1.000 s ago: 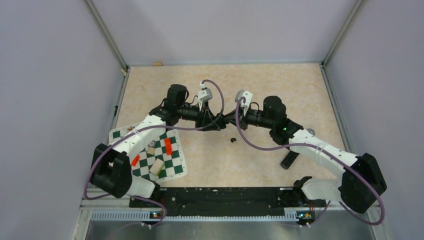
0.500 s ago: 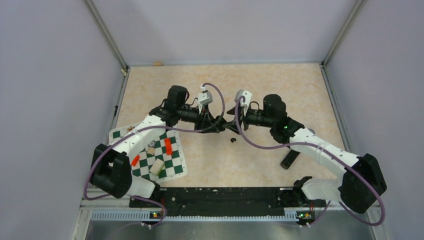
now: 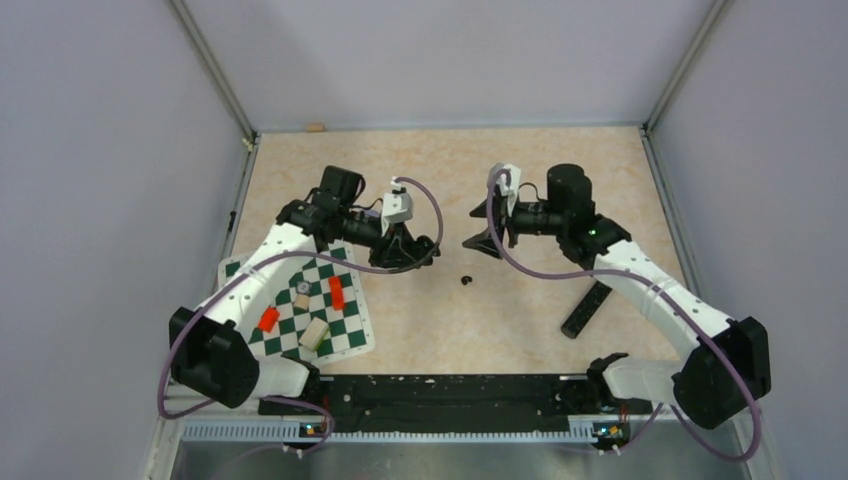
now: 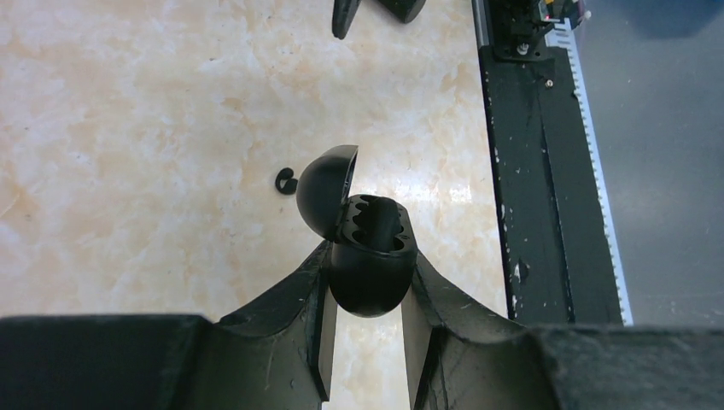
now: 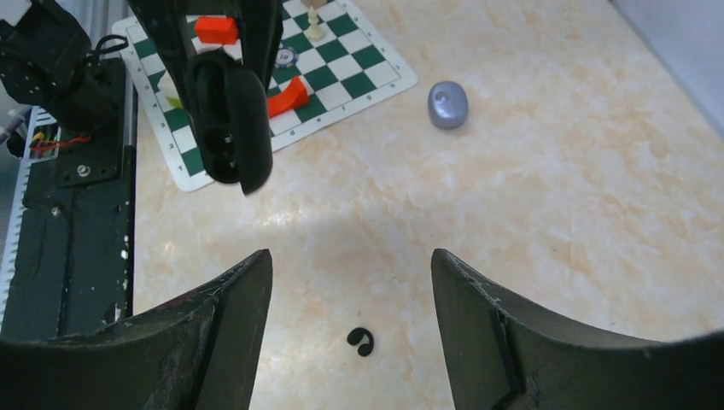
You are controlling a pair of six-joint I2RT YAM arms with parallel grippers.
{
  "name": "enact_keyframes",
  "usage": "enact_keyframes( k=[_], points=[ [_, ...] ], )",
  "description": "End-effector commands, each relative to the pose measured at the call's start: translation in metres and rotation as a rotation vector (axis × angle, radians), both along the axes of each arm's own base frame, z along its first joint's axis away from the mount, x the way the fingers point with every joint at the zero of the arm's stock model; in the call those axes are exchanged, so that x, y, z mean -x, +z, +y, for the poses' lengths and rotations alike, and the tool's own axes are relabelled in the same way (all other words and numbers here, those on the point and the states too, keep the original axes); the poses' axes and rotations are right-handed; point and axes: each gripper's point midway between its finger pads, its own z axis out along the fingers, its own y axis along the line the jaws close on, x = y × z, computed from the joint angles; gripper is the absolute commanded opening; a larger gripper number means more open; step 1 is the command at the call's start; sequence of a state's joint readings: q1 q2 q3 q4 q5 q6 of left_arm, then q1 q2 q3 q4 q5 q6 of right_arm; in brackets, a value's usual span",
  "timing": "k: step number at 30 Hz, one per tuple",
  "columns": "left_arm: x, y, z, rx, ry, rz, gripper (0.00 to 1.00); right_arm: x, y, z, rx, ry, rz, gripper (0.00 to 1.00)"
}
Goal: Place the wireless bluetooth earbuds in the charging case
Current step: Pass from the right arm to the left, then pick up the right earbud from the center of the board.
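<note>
The left jaws clamp the dark egg-shaped hinged charging case [image 4: 371, 278] mid-frame, lid open; right jaws apart, empty; no earbuds discernible inside, insertion seemingly unfinished

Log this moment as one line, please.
left gripper: shut on open case | right gripper: open, empty | black earbud: on table
</note>
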State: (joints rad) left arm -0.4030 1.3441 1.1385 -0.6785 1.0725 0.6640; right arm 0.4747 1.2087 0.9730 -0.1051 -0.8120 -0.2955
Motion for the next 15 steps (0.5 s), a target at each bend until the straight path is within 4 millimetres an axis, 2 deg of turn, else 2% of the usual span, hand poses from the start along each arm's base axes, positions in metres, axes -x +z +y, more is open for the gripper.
enact_keyframes(
  k=[1, 8, 12, 13, 15],
  points=[
    [0.011, 0.015, 0.021, 0.008, -0.032, -0.052, 0.11, 0.0, -0.047, 0.003, 0.053, 0.029, 0.097, 0.66],
    [0.027, 0.0, 0.038, -0.033, -0.058, -0.004, 0.12, -0.023, -0.108, 0.004, 0.159, -0.038, 0.237, 0.53],
    [0.033, -0.01, 0.039, -0.036, -0.072, 0.038, 0.12, -0.041, -0.129, 0.002, 0.253, -0.075, 0.283, 0.45],
    [0.035, -0.012, 0.038, -0.028, -0.073, 0.041, 0.12, -0.049, -0.129, 0.002, 0.275, -0.084, 0.279, 0.44],
    [0.037, -0.014, 0.037, -0.01, -0.07, 0.036, 0.11, -0.055, -0.139, 0.001, 0.327, -0.072, 0.28, 0.43]
  ],
)
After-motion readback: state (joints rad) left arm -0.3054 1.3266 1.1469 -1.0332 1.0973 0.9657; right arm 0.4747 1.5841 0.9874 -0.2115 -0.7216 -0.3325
